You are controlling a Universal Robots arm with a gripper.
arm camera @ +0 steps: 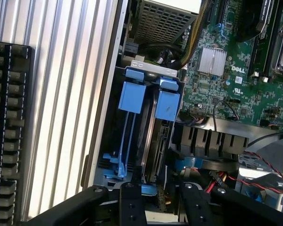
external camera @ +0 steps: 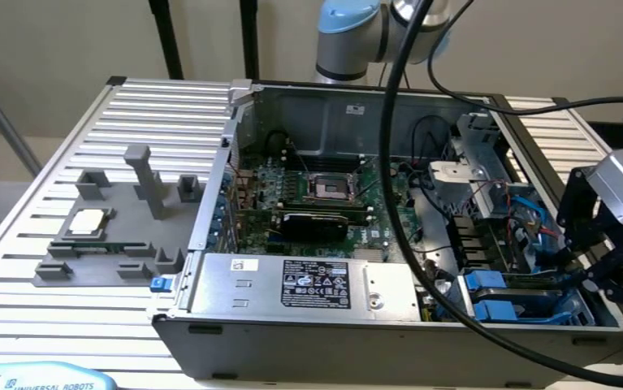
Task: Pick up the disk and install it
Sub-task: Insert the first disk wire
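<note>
Bright blue plastic frames the disk (arm camera: 155, 141), which stands on edge in the drive bay of the open computer case (external camera: 289, 341). It sits just beside the end of the silver power supply box (external camera: 311, 284) that faces the exterior view's right. A second blue bracket (arm camera: 131, 96) stands in the same bay, beside the disk and on its side away from the motherboard (arm camera: 236, 75). That one shows only thin blue rails below its tab. The gripper (arm camera: 161, 188) hangs directly over the end of the disk farthest from the power supply box, black against the blue. Whether it is clamped on the bracket or stands clear of it cannot be told. In the exterior view the gripper (external camera: 602, 276) sits at the case's edge, well past that same end of the power supply box, with a thick black cable (external camera: 398, 162) arching across the case above it. The green motherboard lies behind the power supply box, deeper in the case. Off the box's other end, toward the exterior view's left, a grey fixture (external camera: 105, 264) rests on the slatted metal table (external camera: 29, 325). It carries a small square silver chip (external camera: 89, 221).
</note>
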